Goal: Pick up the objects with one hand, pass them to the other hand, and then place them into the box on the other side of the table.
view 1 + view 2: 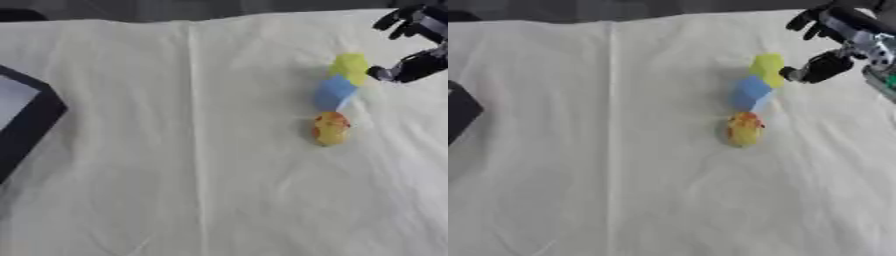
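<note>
Orange-yellow obj [331, 128] nearest, blue block [334, 92], yellow obj [351, 67] behind; right robot hand [826, 66] spread wide, empty, beside yellow.

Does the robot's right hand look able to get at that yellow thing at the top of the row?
Probably yes. The right hand hangs open just beside the yellow object, with nothing between them. The blue block touches the yellow object only on its near side, away from the hand.

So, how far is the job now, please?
Nothing looks done yet: the yellow object, the blue block and the orange-yellow toy all lie on the cloth. The right robot hand is open beside the yellow object, holding nothing. Every pick, pass and drop into the dark box remains.
</note>
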Motion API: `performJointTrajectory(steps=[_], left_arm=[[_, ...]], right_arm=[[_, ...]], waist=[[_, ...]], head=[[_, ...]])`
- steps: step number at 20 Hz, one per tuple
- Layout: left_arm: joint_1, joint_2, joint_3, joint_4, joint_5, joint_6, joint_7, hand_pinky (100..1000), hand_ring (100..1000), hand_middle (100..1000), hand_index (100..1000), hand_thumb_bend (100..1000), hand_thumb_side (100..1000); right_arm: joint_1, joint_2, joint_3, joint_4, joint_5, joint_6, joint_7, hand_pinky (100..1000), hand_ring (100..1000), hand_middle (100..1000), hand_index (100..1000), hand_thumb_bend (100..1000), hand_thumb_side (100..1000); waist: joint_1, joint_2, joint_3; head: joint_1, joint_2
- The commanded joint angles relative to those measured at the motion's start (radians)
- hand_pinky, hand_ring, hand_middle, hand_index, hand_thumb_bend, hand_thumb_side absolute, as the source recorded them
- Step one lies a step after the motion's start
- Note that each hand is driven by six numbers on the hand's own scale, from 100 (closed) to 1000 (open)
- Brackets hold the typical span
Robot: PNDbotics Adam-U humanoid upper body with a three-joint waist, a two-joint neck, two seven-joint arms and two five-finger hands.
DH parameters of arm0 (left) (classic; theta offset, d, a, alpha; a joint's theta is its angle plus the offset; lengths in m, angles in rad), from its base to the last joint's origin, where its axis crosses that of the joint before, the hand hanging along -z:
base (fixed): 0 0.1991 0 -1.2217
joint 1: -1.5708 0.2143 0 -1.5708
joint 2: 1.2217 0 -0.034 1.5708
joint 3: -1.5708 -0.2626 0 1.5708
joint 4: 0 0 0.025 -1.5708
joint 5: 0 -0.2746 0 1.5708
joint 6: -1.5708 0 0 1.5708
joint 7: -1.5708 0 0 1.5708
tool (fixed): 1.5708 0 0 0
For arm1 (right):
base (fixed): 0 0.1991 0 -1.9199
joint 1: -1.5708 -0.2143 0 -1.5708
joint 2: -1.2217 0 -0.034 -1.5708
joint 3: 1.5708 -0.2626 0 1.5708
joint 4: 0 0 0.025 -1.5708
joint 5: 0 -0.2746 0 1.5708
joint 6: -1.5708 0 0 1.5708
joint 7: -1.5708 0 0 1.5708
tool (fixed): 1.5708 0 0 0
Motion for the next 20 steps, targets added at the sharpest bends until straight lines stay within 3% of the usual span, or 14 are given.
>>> performJointTrajectory(steps=[1, 11, 20], left_arm=[[-0.013, 0.035, 0.002, -0.023, -0.004, 0.001, -0.004, 811, 673, 599, 713, 100, 784], [-0.012, 0.041, 0.000, -0.034, -0.007, 0.003, -0.006, 810, 673, 599, 713, 100, 783], [-0.002, 0.047, 0.002, -0.038, -0.007, 0.007, -0.004, 809, 673, 598, 712, 100, 785]], right_arm=[[-0.010, -0.037, -0.022, 0.013, 0.040, -0.004, 0.004, 855, 784, 790, 826, 452, 100], [0.001, -0.034, -0.025, 0.037, 0.153, -0.023, 0.044, 900, 821, 815, 848, 402, 100], [0.008, -0.030, -0.038, 0.060, 0.225, -0.029, 0.081, 928, 843, 830, 857, 356, 100]], waist=[[0.001, -0.002, 0.007], [-0.008, 0.009, 0.036], [-0.011, 0.019, 0.043]], head=[[-0.007, -0.021], [0.012, -0.025], [-0.001, -0.029]])
